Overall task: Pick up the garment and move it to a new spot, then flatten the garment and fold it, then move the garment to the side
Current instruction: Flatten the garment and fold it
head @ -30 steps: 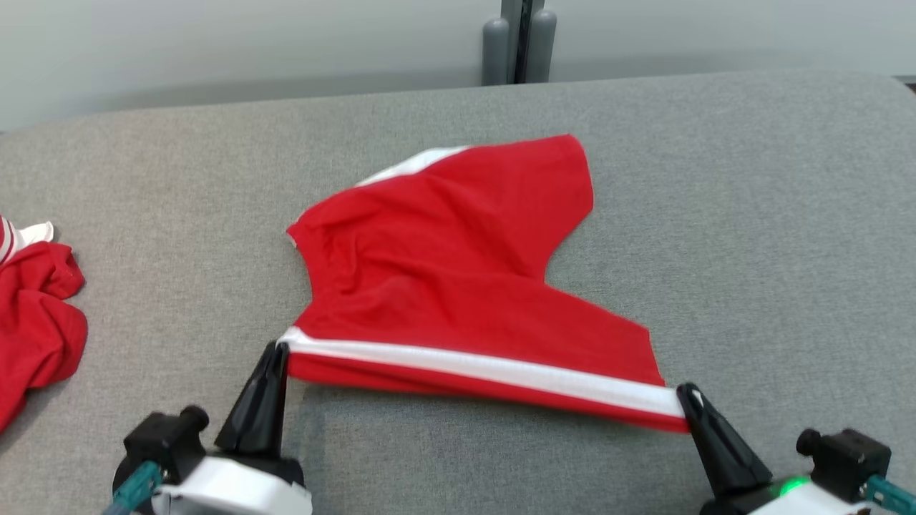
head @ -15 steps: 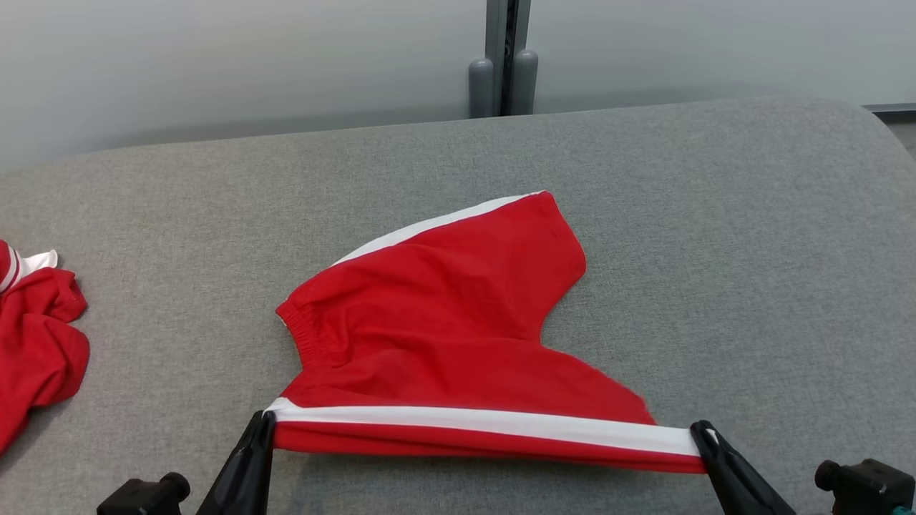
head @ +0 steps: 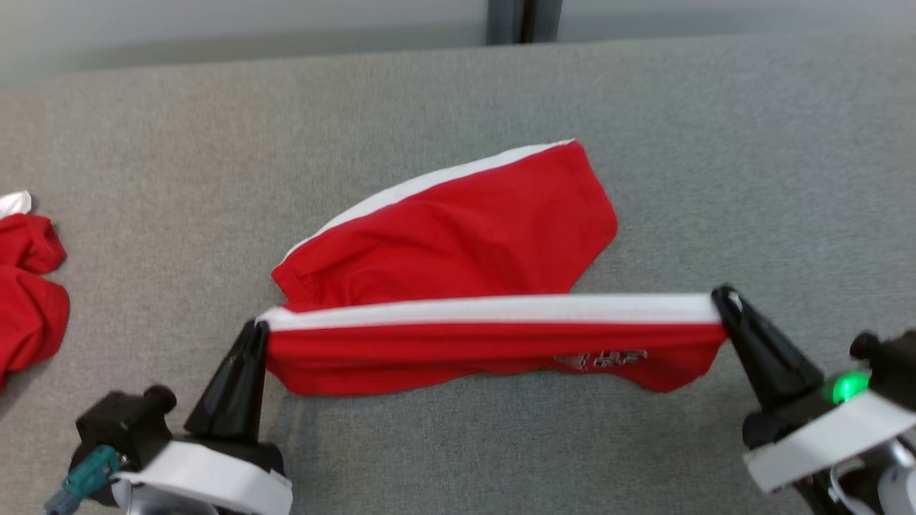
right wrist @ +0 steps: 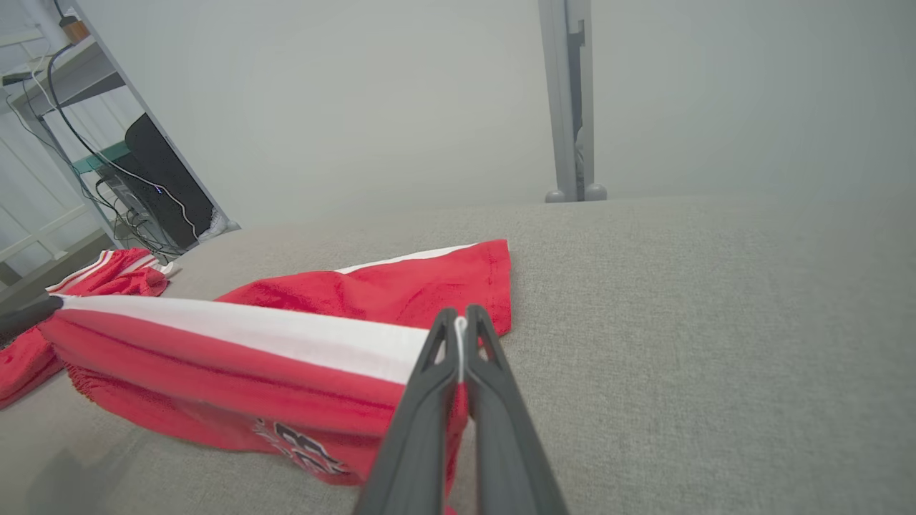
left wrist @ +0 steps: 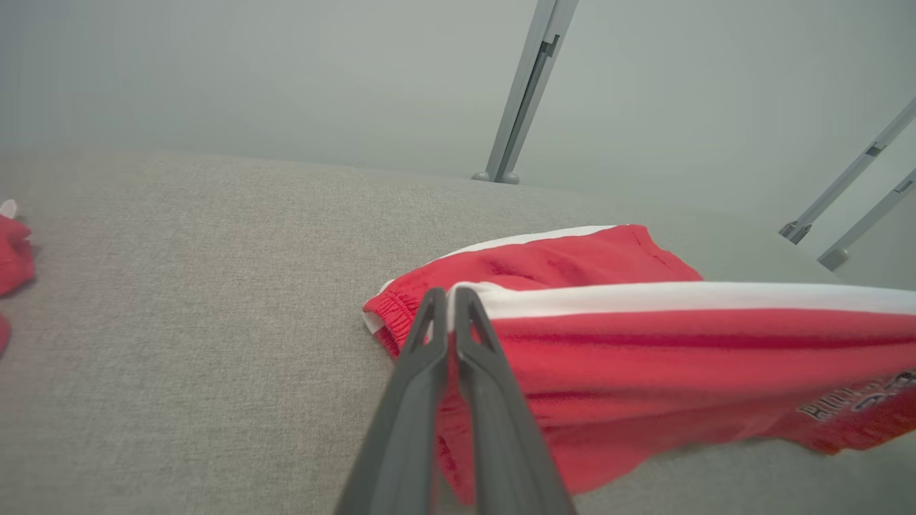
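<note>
Near the middle of the bench (head: pixel 715 143), the red garment (head: pixel 458 229) lies half lifted, its striped side taut between left gripper (head: pixel 259 330) and right gripper (head: pixel 721 297), each clamped on a corner. Extra stretch could slip either pinch; the resting leg might bunch.

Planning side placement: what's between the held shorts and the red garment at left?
Nothing: bare grey surface between shorts and red garment, in head view.

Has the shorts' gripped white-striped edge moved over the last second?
Yes: the striped edge rose and went toward the grey post, now overlapping the shorts' resting leg.
</note>
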